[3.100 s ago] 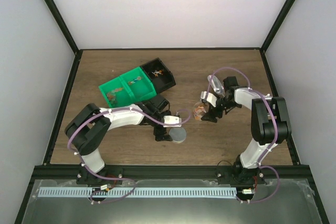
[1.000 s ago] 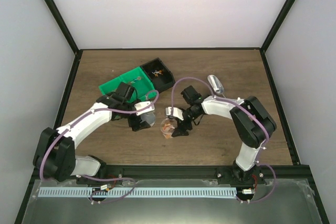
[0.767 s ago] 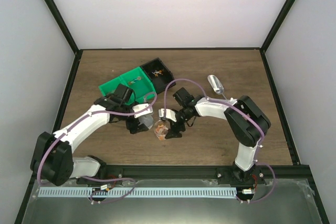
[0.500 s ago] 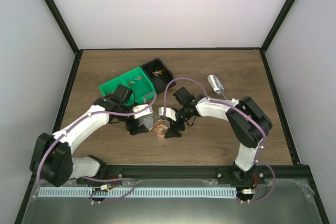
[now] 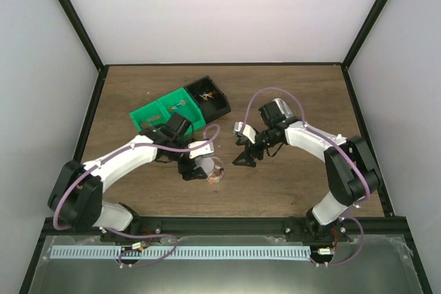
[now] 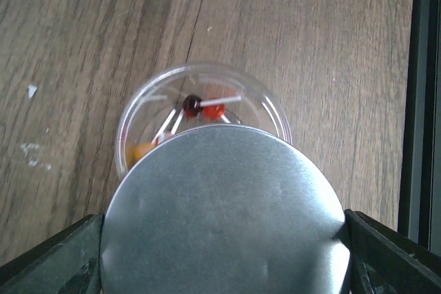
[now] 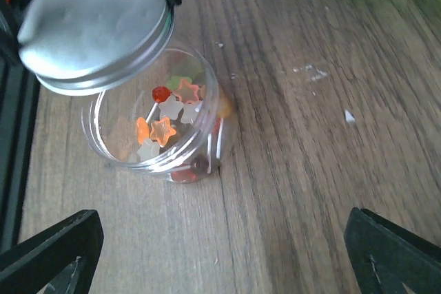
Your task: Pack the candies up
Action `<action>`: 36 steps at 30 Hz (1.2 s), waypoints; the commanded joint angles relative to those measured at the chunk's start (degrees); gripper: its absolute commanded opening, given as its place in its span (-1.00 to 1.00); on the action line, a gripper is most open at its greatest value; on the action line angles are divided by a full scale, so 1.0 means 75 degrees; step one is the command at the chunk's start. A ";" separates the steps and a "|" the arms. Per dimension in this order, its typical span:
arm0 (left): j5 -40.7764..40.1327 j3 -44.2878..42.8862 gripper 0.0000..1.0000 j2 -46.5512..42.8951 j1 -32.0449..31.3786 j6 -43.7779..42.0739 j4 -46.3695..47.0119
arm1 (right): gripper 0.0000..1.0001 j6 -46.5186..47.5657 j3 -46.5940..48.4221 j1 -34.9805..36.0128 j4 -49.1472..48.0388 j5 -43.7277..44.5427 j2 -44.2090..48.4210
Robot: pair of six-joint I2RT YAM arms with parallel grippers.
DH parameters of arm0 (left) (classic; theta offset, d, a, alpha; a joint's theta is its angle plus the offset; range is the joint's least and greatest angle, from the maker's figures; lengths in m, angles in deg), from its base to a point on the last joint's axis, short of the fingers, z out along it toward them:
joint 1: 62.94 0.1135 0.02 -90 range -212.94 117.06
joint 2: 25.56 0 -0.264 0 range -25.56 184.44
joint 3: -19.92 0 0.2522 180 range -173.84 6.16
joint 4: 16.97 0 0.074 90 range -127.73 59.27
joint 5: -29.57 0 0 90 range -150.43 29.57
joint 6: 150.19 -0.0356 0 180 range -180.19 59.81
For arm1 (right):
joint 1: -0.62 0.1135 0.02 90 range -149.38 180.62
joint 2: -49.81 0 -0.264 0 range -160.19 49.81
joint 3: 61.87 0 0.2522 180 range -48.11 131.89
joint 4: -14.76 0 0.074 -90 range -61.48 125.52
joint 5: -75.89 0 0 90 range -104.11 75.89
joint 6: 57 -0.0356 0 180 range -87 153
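Observation:
A clear jar [image 5: 217, 171] stands upright on the wooden table with the candies [image 7: 163, 129] inside: small orange, white and red sweets, some star-shaped. It also shows in the left wrist view [image 6: 200, 105]. My left gripper [image 5: 193, 168] is shut on the round grey lid [image 6: 224, 211]. It holds the lid just above the jar's near-left rim, so the lid covers part of the mouth [image 7: 96, 25]. My right gripper [image 5: 244, 158] is open and empty, a short way right of the jar, with its fingers [image 7: 48, 253] wide apart.
A green bin [image 5: 164, 116] and a black bin [image 5: 208, 98] stand behind the left arm, each with a few small things inside. The table's black front rail [image 6: 420, 101] runs close by the jar. Small crumbs [image 7: 310, 70] lie on the wood.
My right gripper let go of the jar on the table and drew back to the right, now open. My left gripper carried the lid rightwards over the jar's mouth.

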 commanded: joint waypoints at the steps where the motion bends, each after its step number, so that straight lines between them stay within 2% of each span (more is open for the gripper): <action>1: -0.0012 -0.0519 0.79 0.0555 -0.0262 0.0525 0.0413 | 0.96 -0.0920 0.0121 -0.0468 0.0632 -0.0857 -0.0035; 7: -0.0425 -0.0442 0.79 0.0726 -0.0655 0.0578 0.0809 | 0.91 -0.2524 -0.0376 -0.0486 0.0035 -0.0957 0.0160; 14: -0.0766 -0.0547 0.79 0.1013 -0.0932 0.0626 0.1113 | 0.91 -0.3231 -0.0527 -0.0492 -0.0225 -0.1087 -0.0013; 29: -0.0820 -0.0480 0.80 0.1167 -0.1162 0.0568 0.1093 | 0.93 -0.3074 -0.0529 -0.0486 -0.0195 -0.1096 -0.0141; 36: -0.0782 -0.0402 0.92 0.1135 -0.1160 0.0498 0.1089 | 0.96 -0.2947 -0.0412 -0.0491 -0.0107 -0.1092 -0.0230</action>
